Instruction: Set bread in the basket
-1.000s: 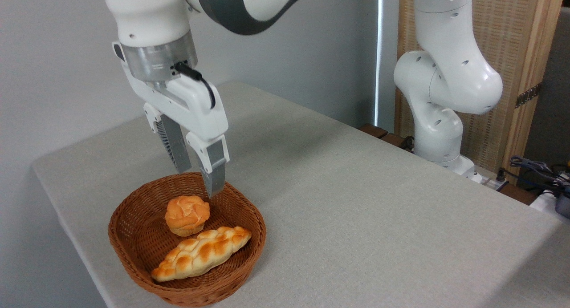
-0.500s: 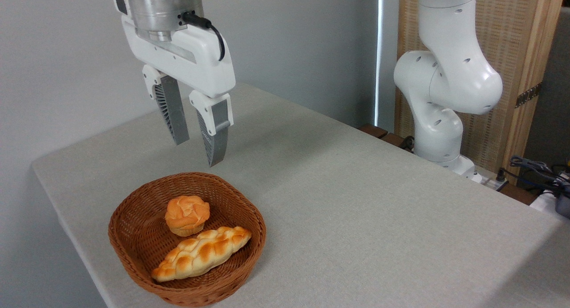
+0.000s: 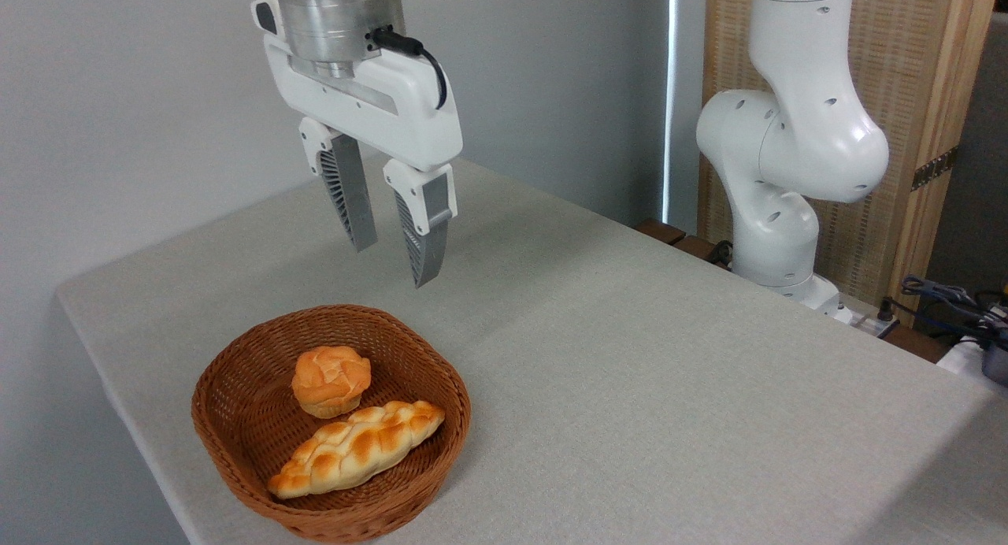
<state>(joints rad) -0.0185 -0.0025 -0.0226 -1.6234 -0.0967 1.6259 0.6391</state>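
Long braided golden bread loaf (image 3: 356, 449) is lying inside the shallow brown wicker basket (image 3: 236, 364), touching a small round orange bun (image 3: 331, 380). Basket is sitting on the grey cloth-covered desk (image 3: 630, 372) near a plain grey wall (image 3: 118, 96). White hand (image 3: 394, 263) is hanging above, fingers apart, empty.

The basket (image 3: 236, 387) sits on the table (image 3: 630, 372) near its front left corner. In it lie 2 items: the bread (image 3: 358, 448) along the front side, and a round bun (image 3: 331, 380) just behind it (the 2 touch). The gripper (image 3: 394, 265) hangs above the table, behind and right of the basket. The arm's base (image 3: 780, 246) stands beyond the table's right edge.
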